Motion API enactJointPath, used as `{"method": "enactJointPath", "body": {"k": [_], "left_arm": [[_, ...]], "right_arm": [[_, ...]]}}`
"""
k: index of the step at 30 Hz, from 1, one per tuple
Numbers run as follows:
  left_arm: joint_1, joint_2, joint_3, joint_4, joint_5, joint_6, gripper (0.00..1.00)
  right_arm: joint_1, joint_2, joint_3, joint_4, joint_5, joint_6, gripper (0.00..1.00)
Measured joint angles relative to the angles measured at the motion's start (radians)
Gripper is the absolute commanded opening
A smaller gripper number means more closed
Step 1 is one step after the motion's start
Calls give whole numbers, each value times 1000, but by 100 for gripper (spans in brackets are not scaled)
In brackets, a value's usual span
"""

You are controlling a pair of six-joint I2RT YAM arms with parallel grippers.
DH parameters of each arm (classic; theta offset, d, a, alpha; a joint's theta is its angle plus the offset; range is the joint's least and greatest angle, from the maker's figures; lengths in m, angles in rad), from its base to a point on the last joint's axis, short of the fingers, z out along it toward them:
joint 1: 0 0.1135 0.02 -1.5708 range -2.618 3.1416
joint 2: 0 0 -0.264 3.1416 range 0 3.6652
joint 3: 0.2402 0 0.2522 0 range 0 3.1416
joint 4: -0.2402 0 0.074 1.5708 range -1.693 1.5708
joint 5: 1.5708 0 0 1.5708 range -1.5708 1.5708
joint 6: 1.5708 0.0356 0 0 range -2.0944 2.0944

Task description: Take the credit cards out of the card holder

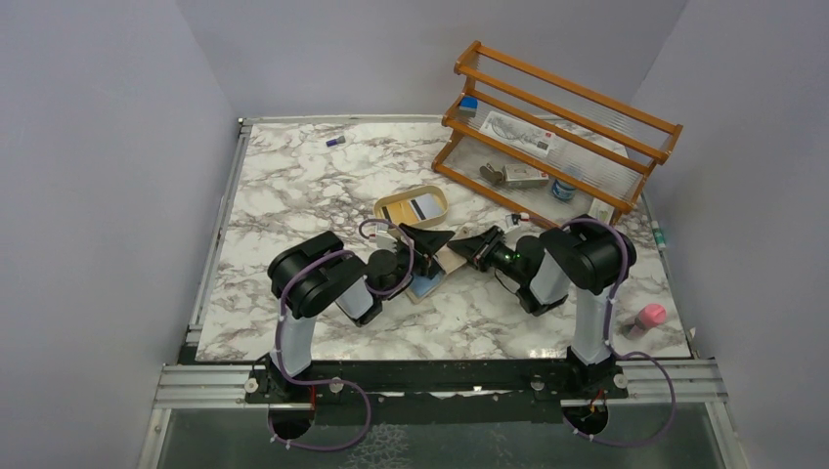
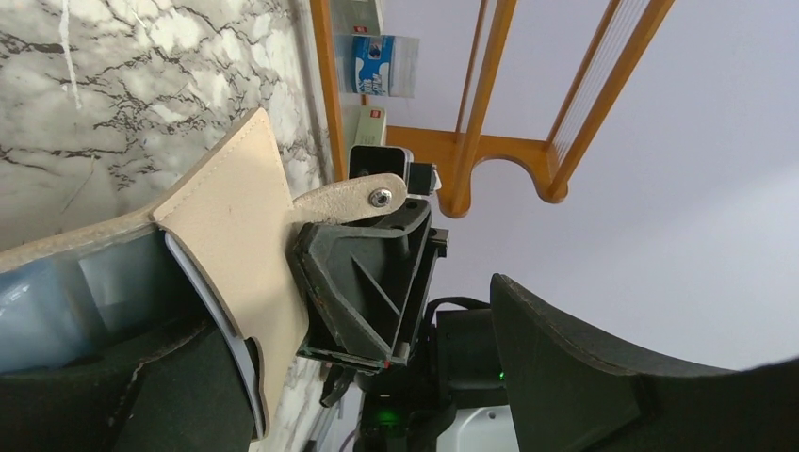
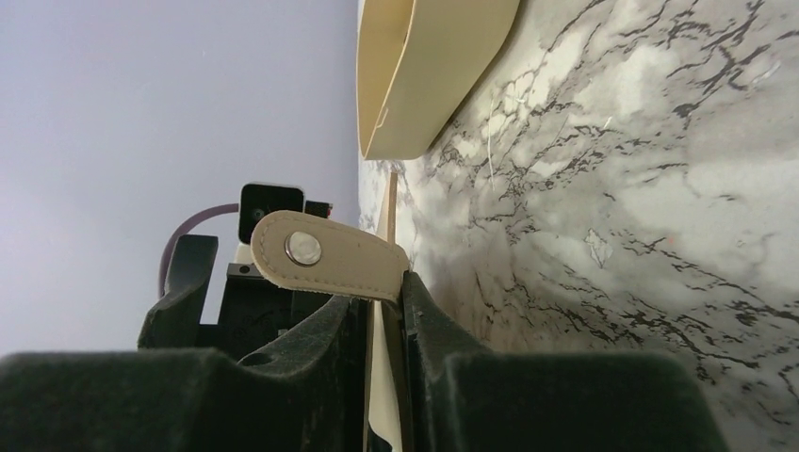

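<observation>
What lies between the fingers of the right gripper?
The card holder's thin beige edge, under its snap tab; the right gripper clamps it. Right wrist view shows this.

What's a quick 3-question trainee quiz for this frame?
1. True or false: the card with the dark stripe lies in the tray.
2. Pick one. As for the wallet, the right pincer is: A) shut on it; B) open above it; C) far from it.
3. Fill in: the rack stands on the table's far ___ side, seen from the arms.

Key: 1 true; 2 A; 3 right.
</observation>
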Motion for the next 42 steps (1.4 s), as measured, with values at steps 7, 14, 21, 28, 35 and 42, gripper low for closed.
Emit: {"method": "enactJointPath", "body": {"k": [7,14,21,28,35,42], "left_arm": [[0,28,-42,71,23,2,81],[0,42,-66,87,32,-2,80],[0,51,-79,90,46,-2,80],[0,51,-93,91,71,7,80],[0,6,-108,86,89,54,80],[0,-22,-109,82,93,97,80]], "right_arm": [[15,20,3,0,-23,1,20],[19,53,9,-1,-43,5,1],[19,60,12,-3,-60,3,1],[18,66,11,-6,-77,3,1],[13,66,13,0,-93,8,1],[8,66,23,2,-106,23,1]]}}
